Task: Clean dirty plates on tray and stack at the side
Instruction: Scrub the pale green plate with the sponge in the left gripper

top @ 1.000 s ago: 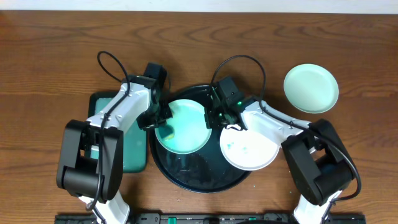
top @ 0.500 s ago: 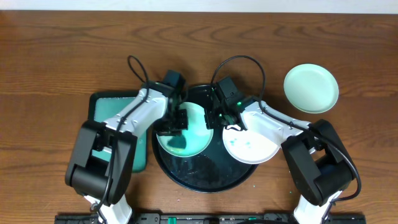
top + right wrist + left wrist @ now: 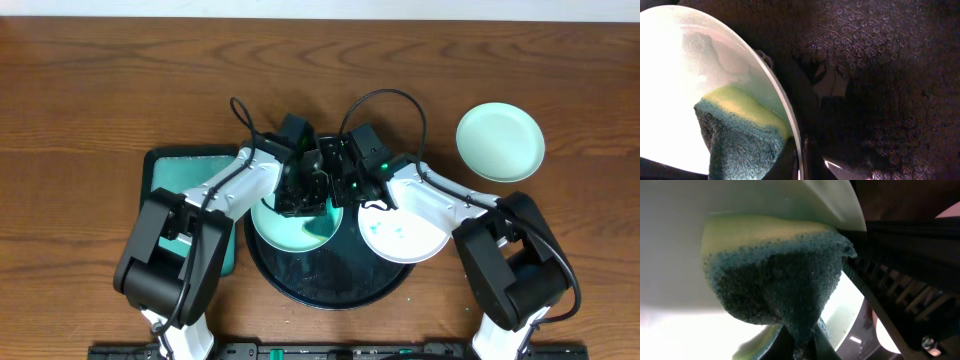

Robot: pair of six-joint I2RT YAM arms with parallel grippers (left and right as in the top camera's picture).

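Plate (image 3: 285,231) rim pinched in right gripper (image 3: 339,189) — sponge (image 3: 740,131) against it.

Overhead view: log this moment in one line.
left gripper: shut on yellow-and-blue sponge, pressed to pale mint-green round plate | right gripper: shut on that plate's rim | white round plate: teal smears

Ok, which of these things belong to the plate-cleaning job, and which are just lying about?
Part of the job:
- round black tray
- mint plate under the sponge, in the black tray
- sponge
- white plate with teal smears
- mint plate set aside on the right

Just lying about:
- rectangular teal tray on the left
- wooden table
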